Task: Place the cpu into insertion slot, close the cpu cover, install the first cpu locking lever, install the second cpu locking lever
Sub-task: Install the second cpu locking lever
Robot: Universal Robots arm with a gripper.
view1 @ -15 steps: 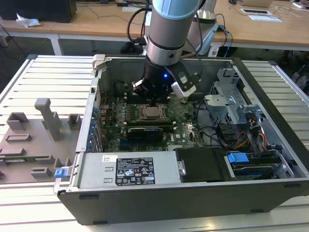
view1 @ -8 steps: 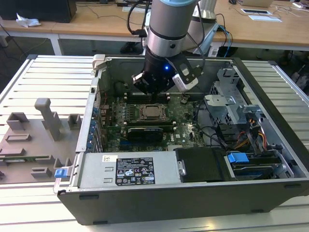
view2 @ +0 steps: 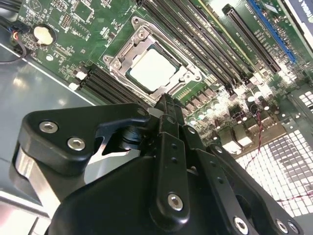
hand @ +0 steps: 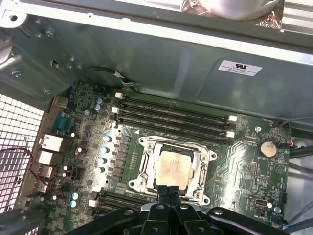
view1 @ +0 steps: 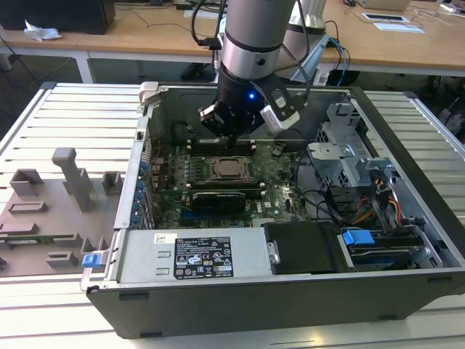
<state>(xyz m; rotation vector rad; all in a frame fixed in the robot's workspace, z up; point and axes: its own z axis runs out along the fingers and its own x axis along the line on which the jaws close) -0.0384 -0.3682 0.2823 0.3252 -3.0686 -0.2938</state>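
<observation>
Memory slots [hand: 172, 115] and case wall [hand: 161, 54] hem the insertion slot [hand: 171, 169].

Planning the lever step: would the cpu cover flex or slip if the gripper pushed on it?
The cpu cover looks like thin metal framing, so probably slightly springy. Its shiny surface may be slippery. It lies flat around the cpu, so unlikely to tip.

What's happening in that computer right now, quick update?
Gripper fingers shut, empty, at the socket's edge. Cpu seated in insertion slot, cpu cover down around it. Nothing in the way.

Silver arm [view1: 251, 29], black tool [view2: 168, 105], blue light
</observation>
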